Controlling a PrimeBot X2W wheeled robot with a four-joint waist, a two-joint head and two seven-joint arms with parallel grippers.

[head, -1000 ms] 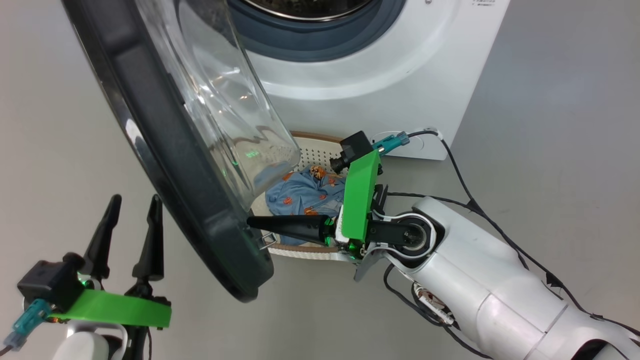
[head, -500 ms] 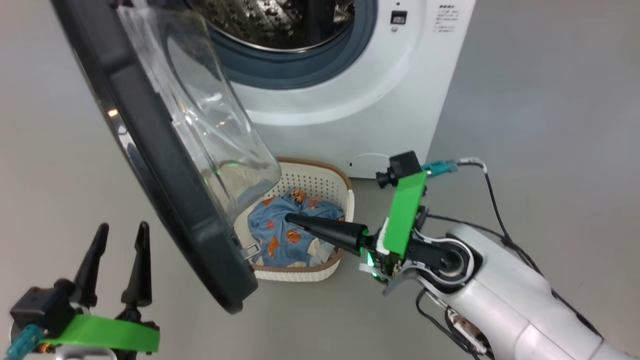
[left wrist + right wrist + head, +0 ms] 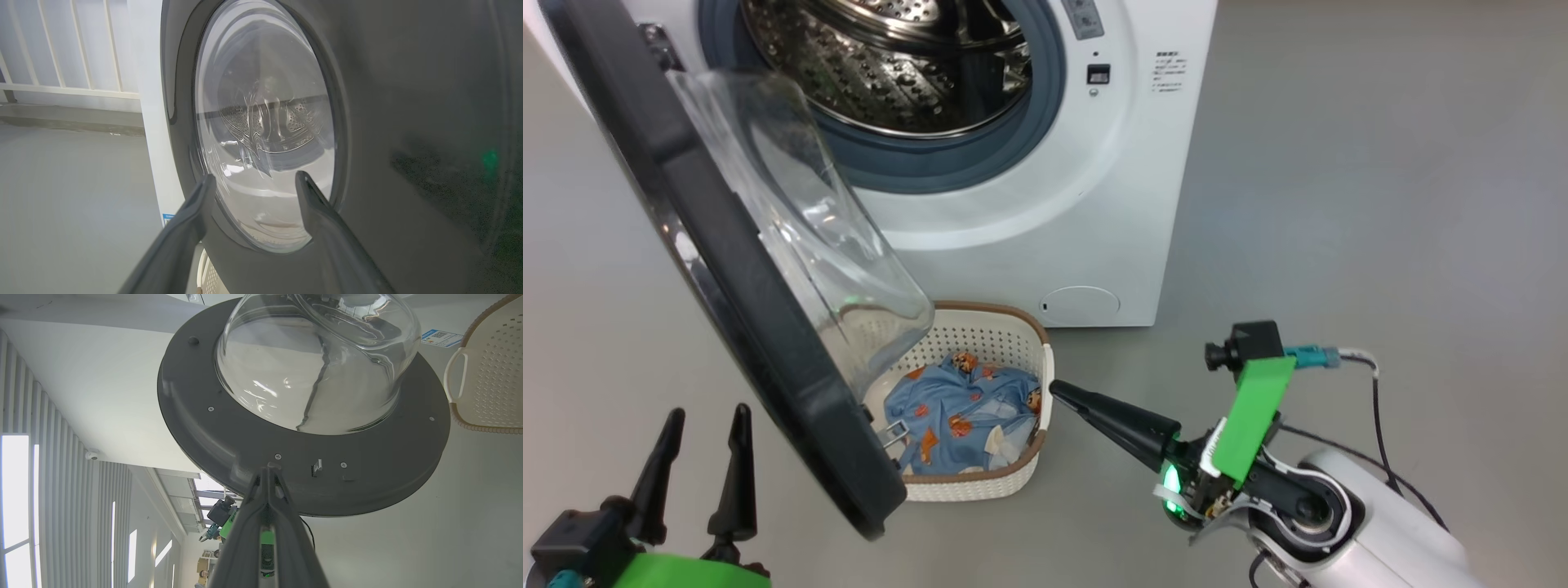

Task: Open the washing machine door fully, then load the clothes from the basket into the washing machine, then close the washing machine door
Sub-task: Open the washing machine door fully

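Observation:
The washing machine stands at the top with its steel drum exposed. Its door hangs swung out to the left, black rim and clear glass bowl over the basket. The clothes, blue with orange bears, lie in the basket. My right gripper is shut and empty, its tip just right of the basket's rim. In the right wrist view that gripper points at the door's inner rim. My left gripper is open at lower left, facing the door's outer side.
Grey floor spreads to the right of the machine. A round white flap sits low on the machine's front. A white railing stands behind the machine in the left wrist view. Black cables trail from my right arm.
The head camera has shifted, so the drum now shows. My right gripper has drawn back from the door's edge, across the basket, to its right rim. The door stands about as far open as before.

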